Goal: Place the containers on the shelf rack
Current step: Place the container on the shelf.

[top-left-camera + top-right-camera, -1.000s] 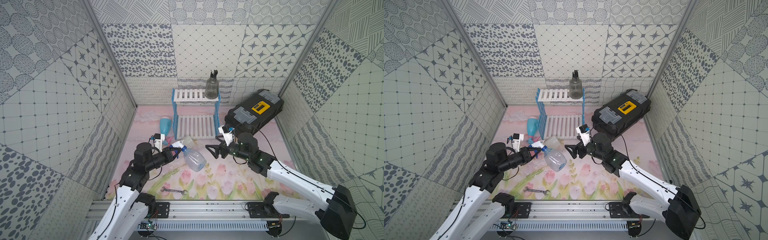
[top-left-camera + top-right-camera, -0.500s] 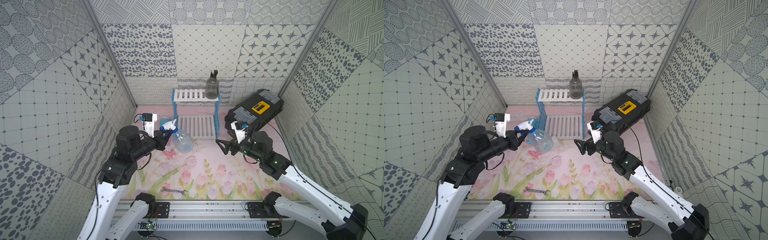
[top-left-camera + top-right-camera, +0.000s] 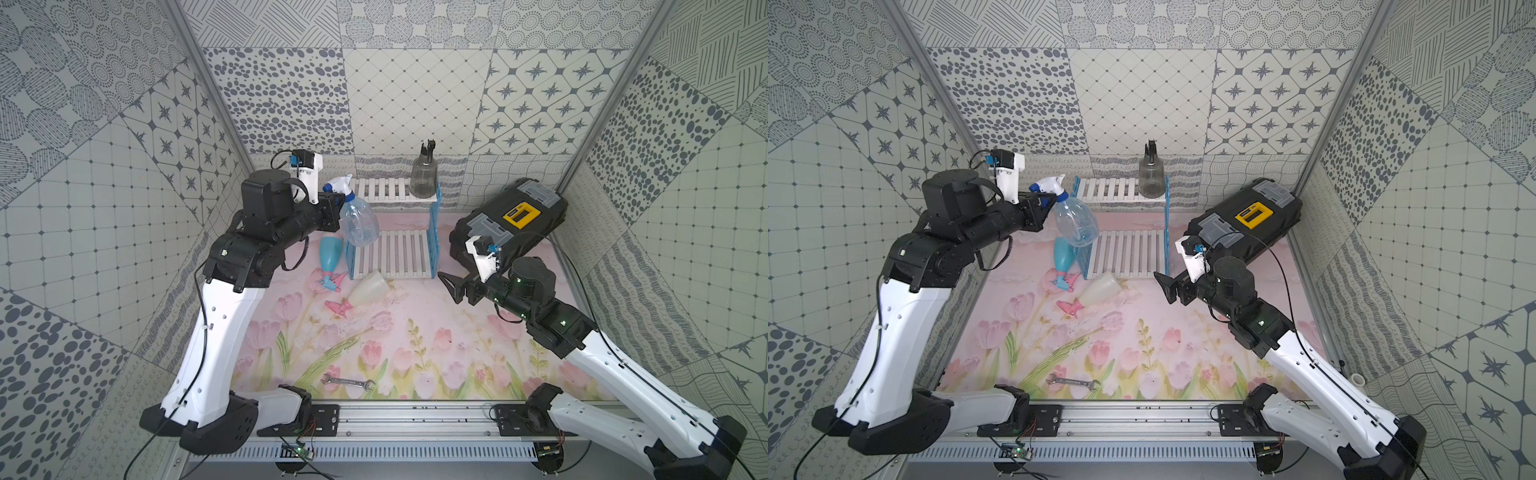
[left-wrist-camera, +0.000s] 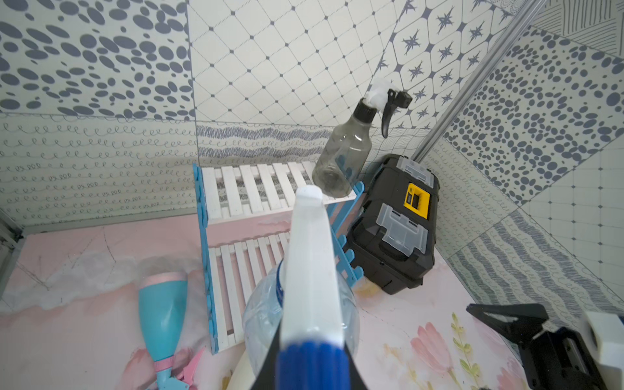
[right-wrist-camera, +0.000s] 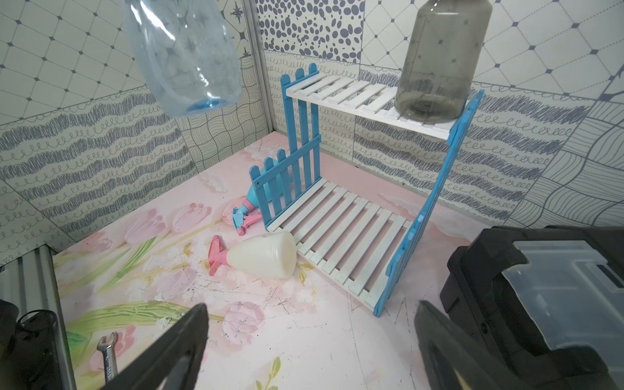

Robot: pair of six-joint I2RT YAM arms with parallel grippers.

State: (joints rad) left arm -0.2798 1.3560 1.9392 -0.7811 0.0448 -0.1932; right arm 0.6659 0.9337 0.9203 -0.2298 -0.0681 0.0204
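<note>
Raised toward the shelf rack (image 3: pixel 399 253), left hand (image 3: pixel 334 199) grips clear bottle (image 3: pixel 359 224); right hand (image 3: pixel 451 286) gapes empty.

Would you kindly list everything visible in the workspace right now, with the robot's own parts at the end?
mat: one, pink floral, covering the floor
shelf rack: one, white slats with blue sides, at the back
clear bottle: one, blue trigger, held in the air at the rack's left end
grey bottle: one, black trigger, upright on the top shelf
light-blue bottle: one, pink trigger, lying left of the rack
white bottle: one, pink trigger, lying before the rack
toolbox: one, black with yellow latch, right of the rack
wrench: one, silver, near the front edge
left hand: black, shut on the clear bottle
right hand: black, open, empty
</note>
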